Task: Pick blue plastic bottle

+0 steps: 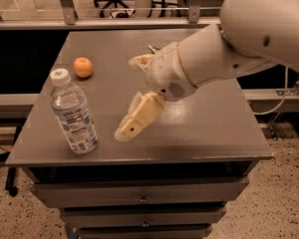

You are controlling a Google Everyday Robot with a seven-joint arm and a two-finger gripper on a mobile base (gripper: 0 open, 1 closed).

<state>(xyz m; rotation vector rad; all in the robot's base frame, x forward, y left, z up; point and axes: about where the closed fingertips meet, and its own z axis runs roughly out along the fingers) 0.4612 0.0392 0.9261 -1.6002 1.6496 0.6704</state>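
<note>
The blue plastic bottle, clear with a white cap and a blue-and-white label, stands upright at the front left of the grey table. My gripper hangs over the middle of the table, to the right of the bottle and apart from it. It is open and empty. One cream finger points down-left toward the bottle's base, the other sits higher up.
An orange fruit lies at the back left of the table, behind the bottle. My white arm covers the back right of the table. A sliver of a green bag shows behind the wrist. Drawers sit below the tabletop.
</note>
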